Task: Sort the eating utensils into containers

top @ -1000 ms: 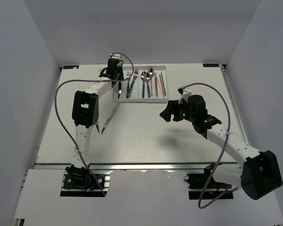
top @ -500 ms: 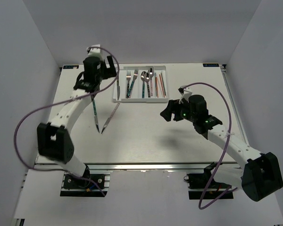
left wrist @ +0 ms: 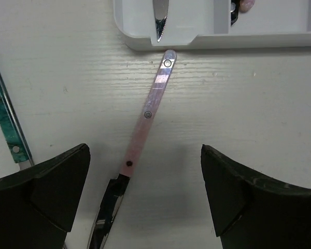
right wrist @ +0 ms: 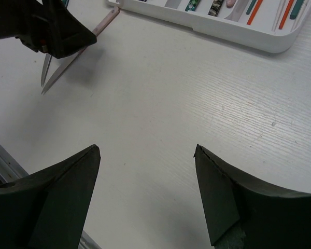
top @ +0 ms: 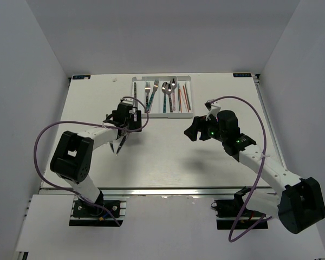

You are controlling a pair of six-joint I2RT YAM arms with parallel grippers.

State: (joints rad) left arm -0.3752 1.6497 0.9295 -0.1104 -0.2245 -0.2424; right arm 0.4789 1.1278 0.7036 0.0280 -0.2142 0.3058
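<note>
Slip risk: slim pink-handled silver knife (left wrist: 147, 114).
Your spread left gripper (left wrist: 145, 197) straddled it slantwise; closing could pivot it away.

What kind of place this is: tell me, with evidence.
Probably a robot test cell: white walls box in the table, left arm and right arm mount at its near edge, cutlery fills a sorting tray.

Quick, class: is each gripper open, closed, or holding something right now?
Left gripper: open, empty, above the pink knife.
Right gripper: open, empty.
</note>
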